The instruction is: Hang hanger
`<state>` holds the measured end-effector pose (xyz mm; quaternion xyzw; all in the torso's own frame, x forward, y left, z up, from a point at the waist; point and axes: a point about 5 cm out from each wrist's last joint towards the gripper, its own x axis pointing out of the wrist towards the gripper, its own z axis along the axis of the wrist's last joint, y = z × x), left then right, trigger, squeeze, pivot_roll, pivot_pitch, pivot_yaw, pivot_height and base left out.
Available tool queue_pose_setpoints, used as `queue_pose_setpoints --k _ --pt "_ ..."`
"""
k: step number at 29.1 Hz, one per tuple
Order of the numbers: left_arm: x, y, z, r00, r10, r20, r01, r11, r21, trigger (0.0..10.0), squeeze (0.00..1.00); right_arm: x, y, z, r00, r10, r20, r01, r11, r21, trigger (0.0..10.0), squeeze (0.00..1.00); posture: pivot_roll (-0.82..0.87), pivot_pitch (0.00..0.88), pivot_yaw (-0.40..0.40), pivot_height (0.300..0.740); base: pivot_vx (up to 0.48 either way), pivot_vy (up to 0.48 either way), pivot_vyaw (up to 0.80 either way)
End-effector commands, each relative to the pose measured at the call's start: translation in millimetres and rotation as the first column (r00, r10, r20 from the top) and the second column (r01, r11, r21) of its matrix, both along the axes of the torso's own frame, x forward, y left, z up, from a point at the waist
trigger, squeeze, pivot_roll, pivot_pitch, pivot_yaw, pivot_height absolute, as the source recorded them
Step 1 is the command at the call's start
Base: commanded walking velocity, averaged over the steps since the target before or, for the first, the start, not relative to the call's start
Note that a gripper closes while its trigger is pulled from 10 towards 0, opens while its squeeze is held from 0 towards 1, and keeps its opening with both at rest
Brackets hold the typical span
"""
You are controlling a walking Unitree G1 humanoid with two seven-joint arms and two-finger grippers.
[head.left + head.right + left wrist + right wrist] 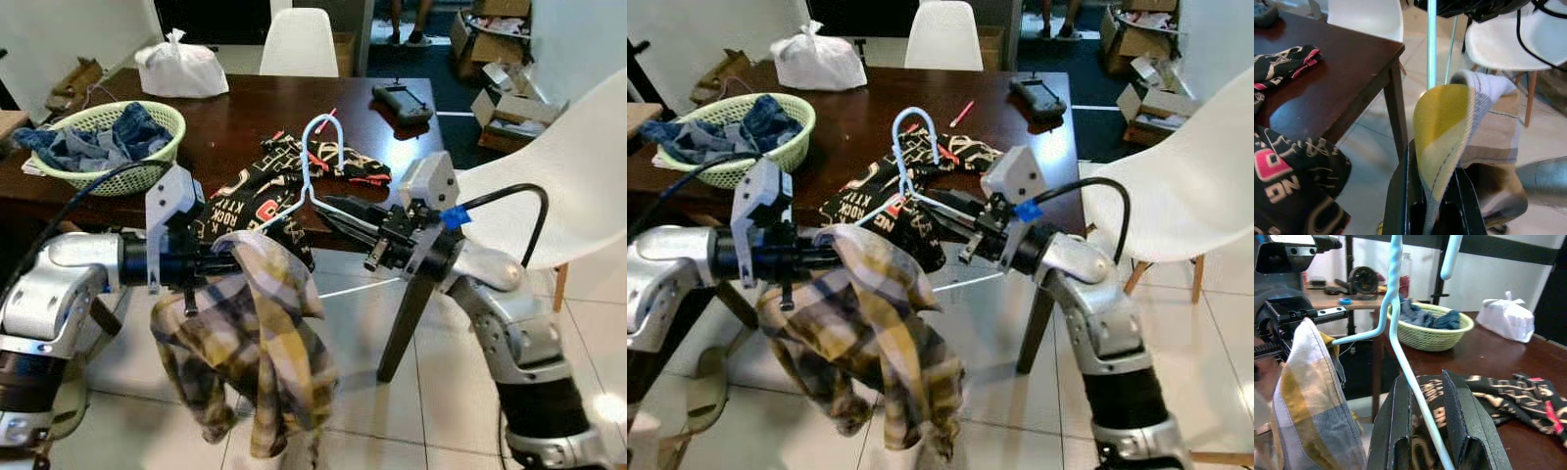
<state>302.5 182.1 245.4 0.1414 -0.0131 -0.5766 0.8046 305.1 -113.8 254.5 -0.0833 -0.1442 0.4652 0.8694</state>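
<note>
Nearest my head camera hangs the yellow plaid shirt, draped over the left gripper, whose fingers are pinched on its fabric in the left wrist view. It hangs in front of the near edge of the table, over the tiled floor.

The right gripper reaches from the opposite side, its fingers clamped on one wire arm of the light-blue hanger. The hanger stands nearly upright above the table's near edge, hook uppermost; its other arm runs down into the shirt.

Step in hand, as I judge it: dressing the hanger with the shirt before hanging it. To do this well I would keep the right grip firm on the wire, feed the free arm into the shirt's shoulder, and have the left gripper spread the cloth rather than bunch it, so nothing slides off.

Surroundings, largest first: the dark wooden table; a white chair beside its right edge, another white chair at the far edge; a black printed garment spilling over the near edge, just behind the hanger; a green laundry basket of denim near the left edge; a white plastic bag at the far left corner; a black handheld device toward the far right corner.

The printed garment could snag the hanger. I see no rail.
</note>
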Motion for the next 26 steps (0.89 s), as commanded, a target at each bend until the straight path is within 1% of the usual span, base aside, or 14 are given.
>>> queue_pose_setpoints --k 1,7,9,14,15,16,17,18,19,21,22,24,25,26 --pt "-5.3 -18.4 25 0.984 -0.121 0.129 0.129 0.990 -0.055 10.0 0.00 0.3 12.2 -7 0.998 0.031 -0.050 -0.030 0.999 0.033 10.0 0.00 -0.02 0.105 0.060 0.740 0.461 0.000 -0.80" --pt "-2.2 -18.2 32 0.982 -0.107 0.157 0.117 0.991 -0.059 10.0 0.00 0.9 13.6 -6 0.999 0.020 -0.029 -0.019 0.999 0.043 10.0 0.00 -0.02 0.105 0.060 0.740 0.461 0.000 0.00" --pt "1.2 -16.3 44 0.977 -0.080 0.199 0.095 0.993 -0.066 10.0 0.00 3.5 14.3 0 1.000 0.000 -0.005 0.000 0.998 0.064 10.0 0.00 -0.02 0.105 0.060 0.740 0.461 0.000 0.00" --pt "5.2 -12.9 55 0.969 -0.053 0.243 0.071 0.995 -0.066 10.0 0.00 7.2 15.2 7 1.000 -0.024 0.017 0.022 0.995 0.094 10.0 0.00 -0.01 0.106 0.059 0.740 0.461 0.000 0.00" --pt "11.9 -6.2 71 0.954 0.002 0.299 0.019 0.997 -0.069 10.0 0.00 12.4 15.8 17 0.997 -0.061 0.037 0.055 0.989 0.134 10.0 0.00 -0.01 0.106 0.057 0.740 0.461 0.000 0.00" --pt "19.7 3.5 93 0.925 0.079 0.371 -0.053 0.995 -0.081 10.0 0.00 18.2 16.7 28 0.992 -0.111 0.062 0.099 0.980 0.172 10.0 0.00 -0.01 0.105 0.055 0.740 0.461 0.000 0.00" --pt "26.4 15.1 119 0.878 0.170 0.448 -0.137 0.985 -0.106 10.0 0.00 23.6 17.3 39 0.983 -0.162 0.084 0.142 0.968 0.206 10.0 0.00 0.00 0.106 0.052 0.740 0.461 0.000 0.00" --pt "30.8 25.7 142 0.823 0.257 0.506 -0.216 0.966 -0.140 10.0 0.00 27.5 17.7 48 0.974 -0.201 0.101 0.174 0.957 0.233 10.0 0.00 0.00 0.105 0.050 0.740 0.461 0.000 0.00" --pt "30.8 25.7 142 0.823 0.257 0.506 -0.216 0.966 -0.140 10.0 0.00 27.5 17.7 48 0.974 -0.201 0.101 0.174 0.957 0.233 10.0 0.00 0.00 0.105 0.050 0.740 0.461 0.000 0.00" --pt "33.7 40.3 175 0.722 0.377 0.580 -0.324 0.925 -0.198 10.0 0.00 32.2 17.6 58 0.960 -0.253 0.121 0.215 0.941 0.261 10.0 0.00 0.01 0.106 0.047 0.740 0.461 0.000 0.00" --pt "33.7 40.3 175 0.722 0.377 0.580 -0.324 0.925 -0.198 10.0 0.00 32.2 17.6 58 0.960 -0.253 0.121 0.215 0.941 0.261 10.0 0.00 0.01 0.106 0.047 0.740 0.461 0.000 0.00" --pt "33.4 51.8 201 0.619 0.471 0.628 -0.409 0.877 -0.254 10.0 0.00 37.5 16.2 65 0.945 -0.303 0.120 0.260 0.923 0.285 10.0 0.00 0.02 0.108 0.043 0.740 0.461 0.000 0.00" --pt "33.1 58.3 212 0.558 0.523 0.644 -0.458 0.841 -0.287 10.0 0.00 40.7 15.0 66 0.938 -0.329 0.113 0.285 0.913 0.293 10.0 0.00 0.02 0.110 0.043 0.740 0.461 0.000 0.00" --pt "32.8 62.4 219 0.518 0.552 0.653 -0.487 0.818 -0.306 10.0 0.00 42.7 14.4 66 0.933 -0.344 0.108 0.300 0.906 0.297 10.0 0.00 0.02 0.111 0.043 0.740 0.461 0.000 0.00"
